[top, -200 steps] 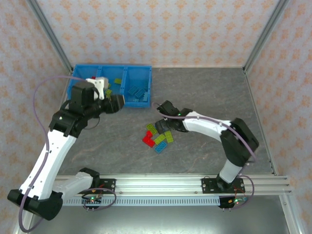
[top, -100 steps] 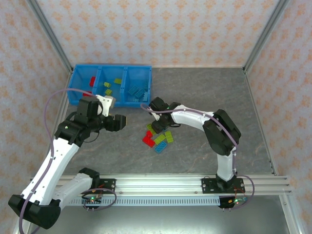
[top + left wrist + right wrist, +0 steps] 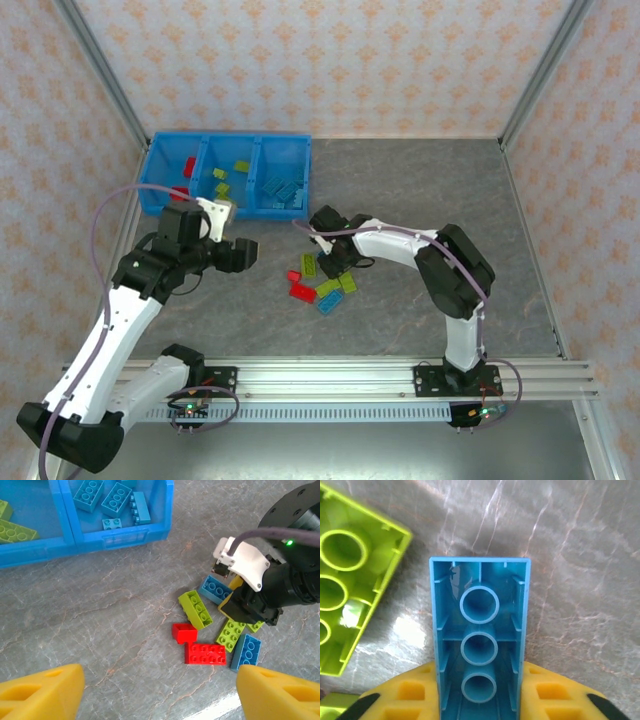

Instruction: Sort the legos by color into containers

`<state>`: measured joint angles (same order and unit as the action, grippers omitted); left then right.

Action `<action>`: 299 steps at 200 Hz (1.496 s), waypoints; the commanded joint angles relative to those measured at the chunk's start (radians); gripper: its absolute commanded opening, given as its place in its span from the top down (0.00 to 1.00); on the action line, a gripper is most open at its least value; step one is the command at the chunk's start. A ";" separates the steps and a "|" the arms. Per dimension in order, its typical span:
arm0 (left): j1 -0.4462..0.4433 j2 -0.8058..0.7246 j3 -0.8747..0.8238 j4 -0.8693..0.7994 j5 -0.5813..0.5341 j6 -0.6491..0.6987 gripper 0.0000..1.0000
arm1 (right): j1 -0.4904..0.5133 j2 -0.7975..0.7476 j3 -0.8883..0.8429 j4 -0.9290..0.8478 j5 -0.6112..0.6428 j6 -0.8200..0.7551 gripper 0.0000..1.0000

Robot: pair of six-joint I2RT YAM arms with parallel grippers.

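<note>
Partly cropped, a blue brick (image 3: 479,605) sits in the right hand (image 3: 479,695)

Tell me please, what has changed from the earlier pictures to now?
The left gripper pulled back from over the blue tray toward the arm bases and stands open, with nothing between its fingers. The right gripper went down into the loose pile and shut on a light blue brick. The tray stayed in place.
</note>
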<state>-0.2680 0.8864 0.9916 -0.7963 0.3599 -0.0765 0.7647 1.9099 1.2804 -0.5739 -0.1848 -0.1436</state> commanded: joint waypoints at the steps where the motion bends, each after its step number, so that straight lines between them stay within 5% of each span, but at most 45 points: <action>1: -0.002 -0.037 -0.017 0.018 -0.003 0.024 0.19 | -0.005 -0.172 -0.014 0.117 -0.010 0.072 0.77; 27: -0.001 -0.046 -0.023 0.023 -0.002 0.023 0.19 | -0.004 -0.329 -0.103 0.412 -0.064 0.245 0.79; 48: 0.000 -0.041 -0.024 0.017 -0.039 0.019 0.18 | 0.002 -0.312 -0.065 0.576 -0.034 0.299 0.77; 103: -0.001 -0.032 -0.028 0.004 -0.108 0.009 0.19 | -0.005 0.153 0.492 0.377 0.225 0.192 0.77; 146: -0.001 -0.023 -0.028 0.004 -0.121 0.008 0.18 | -0.005 0.396 0.937 0.115 0.272 0.112 0.49; 165: 0.000 -0.014 -0.031 0.008 -0.147 -0.008 0.17 | -0.005 0.384 1.012 0.042 0.251 0.115 0.47; 190: 0.000 0.007 -0.022 -0.003 -0.176 -0.036 0.12 | -0.004 0.222 0.874 0.056 0.215 0.165 0.46; 232: -0.023 0.066 -0.014 0.030 -0.089 -0.269 0.08 | -0.002 -0.304 0.263 0.247 0.105 0.277 0.33; 266: -0.209 0.191 -0.043 0.175 -0.181 -0.581 0.05 | -0.002 -0.671 -0.065 0.145 0.145 0.427 0.15; 299: -0.354 0.457 0.038 0.238 -0.306 -0.735 0.05 | -0.002 -0.878 -0.240 -0.012 0.183 0.524 0.11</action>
<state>-0.5606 1.1919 0.9726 -0.6361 0.1692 -0.6163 0.7628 1.0840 1.1446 -0.4335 -0.0418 0.2684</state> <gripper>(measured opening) 0.950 0.891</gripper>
